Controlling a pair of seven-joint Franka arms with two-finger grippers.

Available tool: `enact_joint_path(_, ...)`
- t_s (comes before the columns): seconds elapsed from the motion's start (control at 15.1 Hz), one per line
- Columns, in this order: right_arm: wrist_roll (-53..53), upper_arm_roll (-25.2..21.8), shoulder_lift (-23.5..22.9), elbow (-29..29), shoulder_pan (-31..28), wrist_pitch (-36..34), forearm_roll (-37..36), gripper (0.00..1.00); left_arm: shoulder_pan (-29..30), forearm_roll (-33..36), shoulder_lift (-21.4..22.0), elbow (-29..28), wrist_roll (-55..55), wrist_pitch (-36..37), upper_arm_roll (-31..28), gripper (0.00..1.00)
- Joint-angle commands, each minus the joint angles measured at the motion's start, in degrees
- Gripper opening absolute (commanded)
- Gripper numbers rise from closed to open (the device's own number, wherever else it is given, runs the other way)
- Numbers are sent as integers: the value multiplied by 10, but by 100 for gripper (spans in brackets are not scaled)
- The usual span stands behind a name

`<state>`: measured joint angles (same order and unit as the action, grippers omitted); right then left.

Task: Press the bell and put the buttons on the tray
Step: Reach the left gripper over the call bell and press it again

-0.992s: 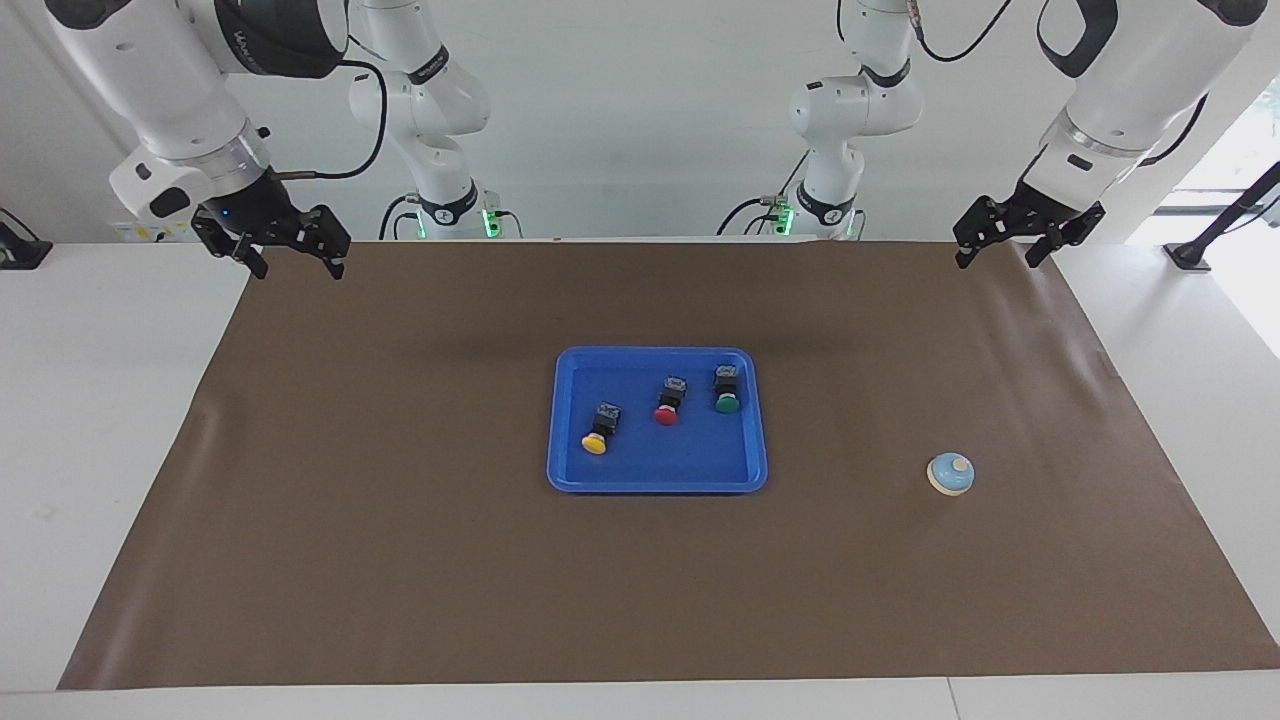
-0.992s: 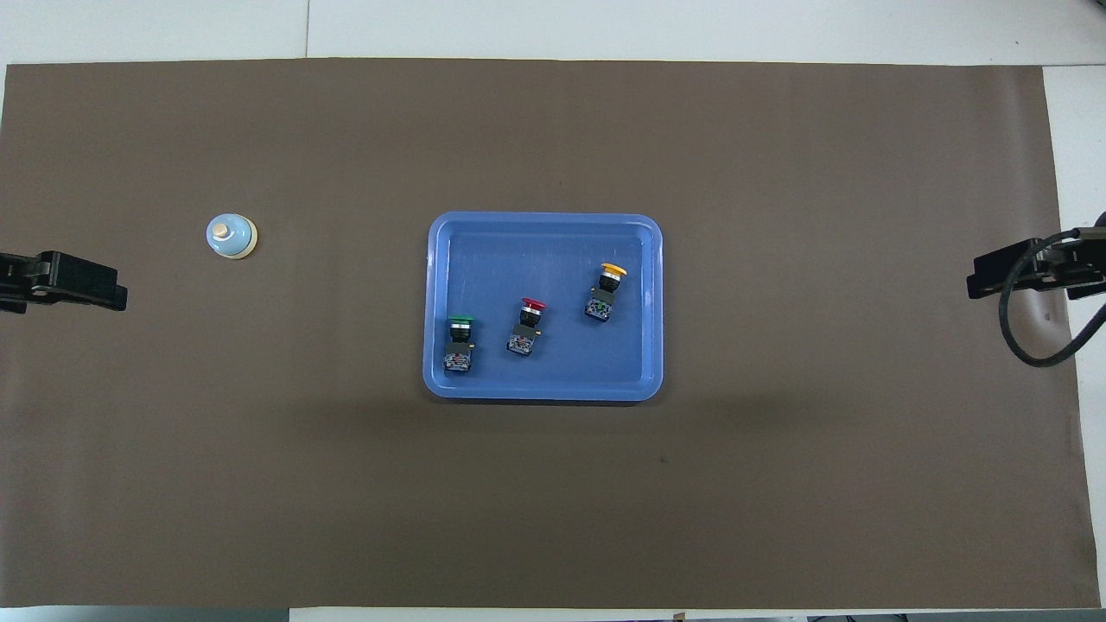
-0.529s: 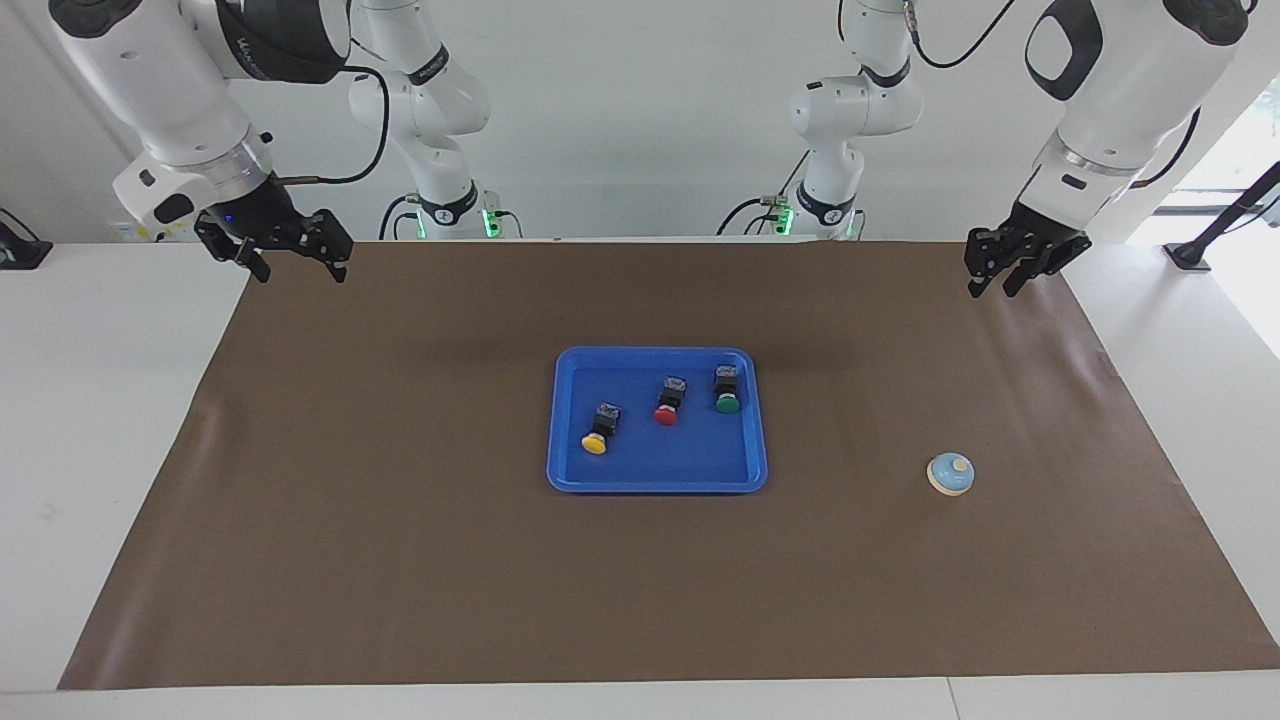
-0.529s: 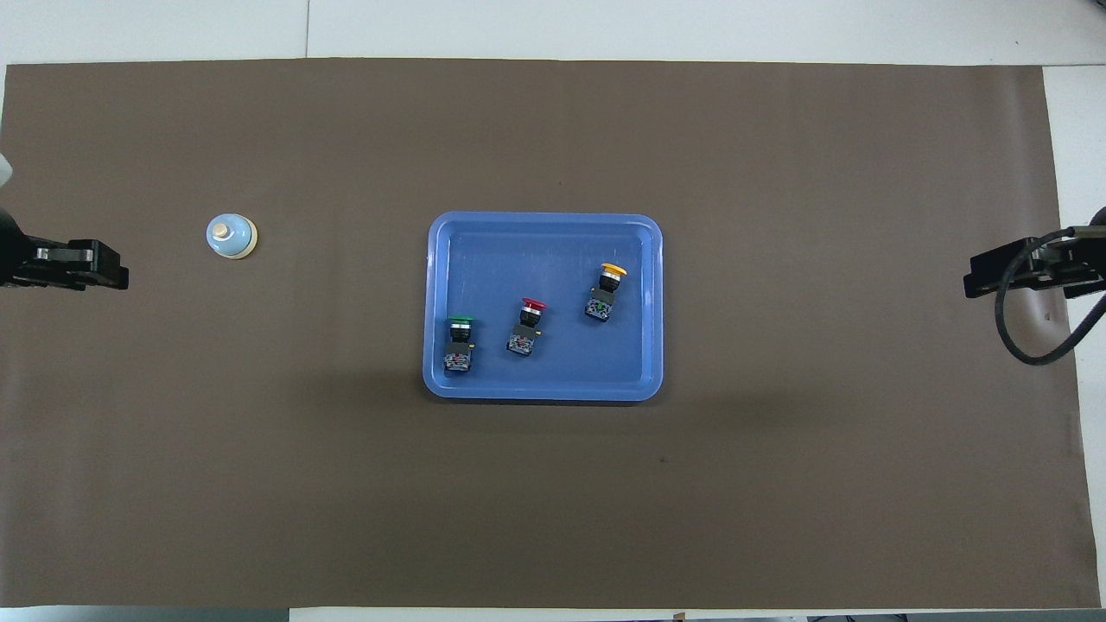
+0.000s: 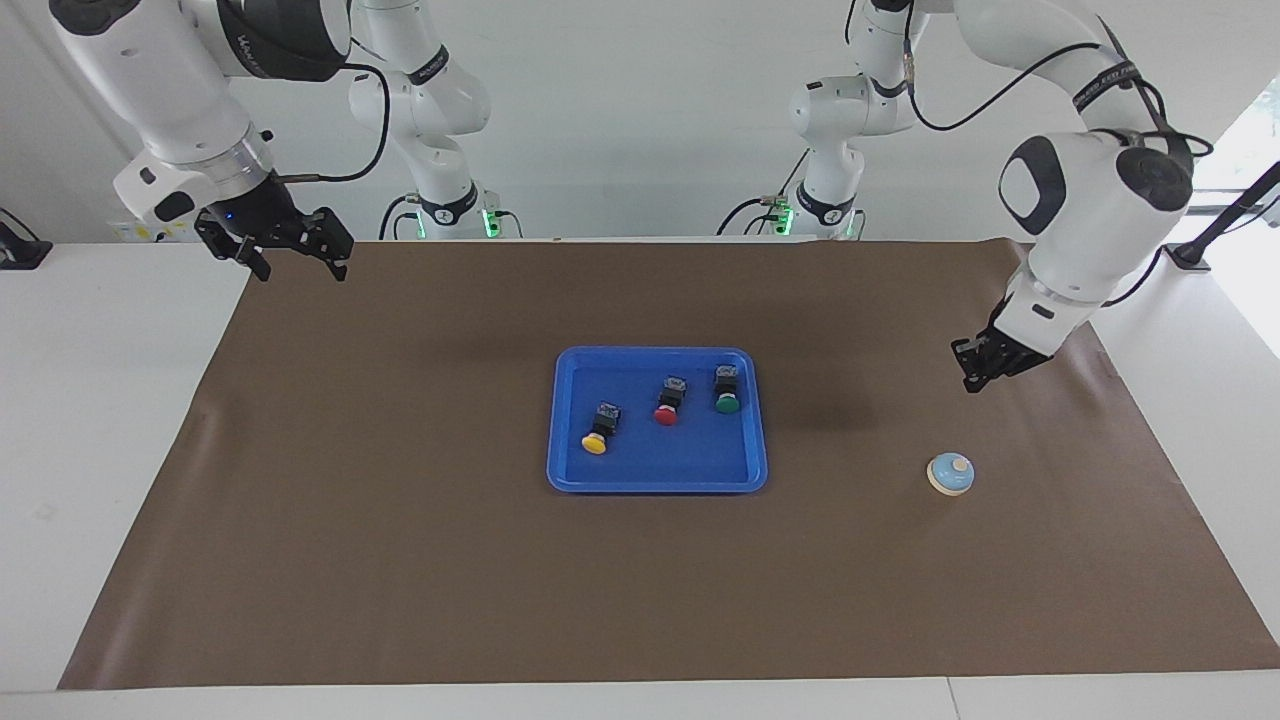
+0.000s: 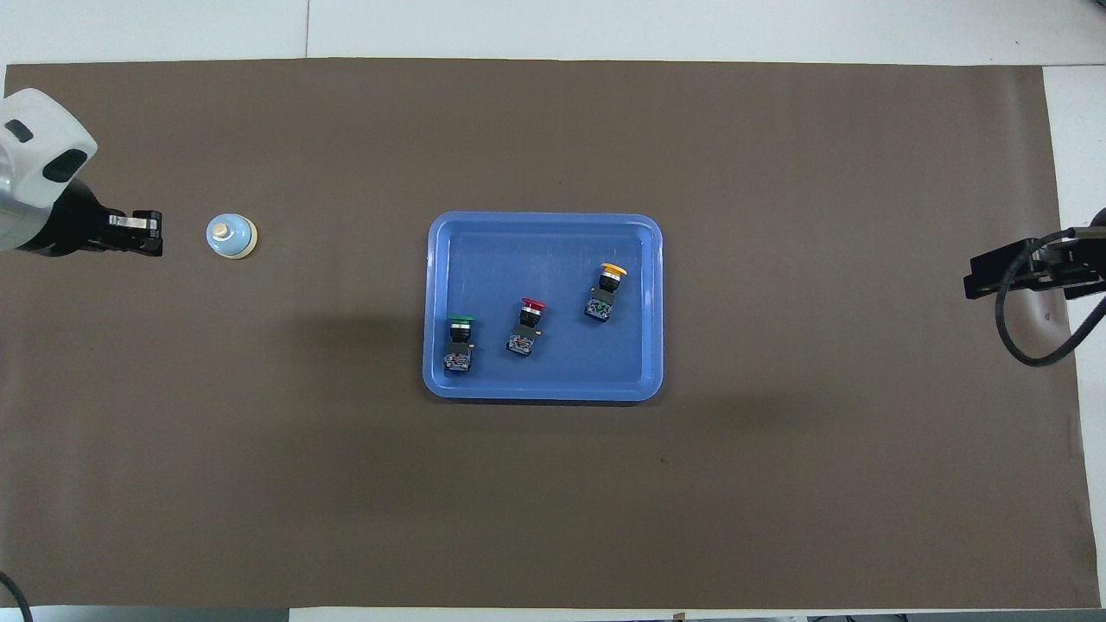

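On brown mat: bell [image 5: 950, 473], pale-blue dome, cream knob. Left gripper [image 5: 972, 378] jaws clenched, empty; right gripper [image 5: 295, 258] released.

Bright, even light from above casts soft shadows on the brown mat [image 5: 400, 560]; both views are sharp.

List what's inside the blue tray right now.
The tray holds three buttons on their sides: yellow, red, green. Nothing covers them; their undersides are hidden.
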<state>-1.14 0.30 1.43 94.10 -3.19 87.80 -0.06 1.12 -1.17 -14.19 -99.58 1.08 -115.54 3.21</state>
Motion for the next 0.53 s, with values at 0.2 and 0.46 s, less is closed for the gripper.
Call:
enact_joint_path(0.2,-11,7,9,6,-8,-3,-6,100,2,10,-30,-18,-1,-65,-3,0)
enact_joint_path(0.46,-11,7,9,6,-7,-3,-6,100,4,11,-51,-20,0,-92,-4,0)
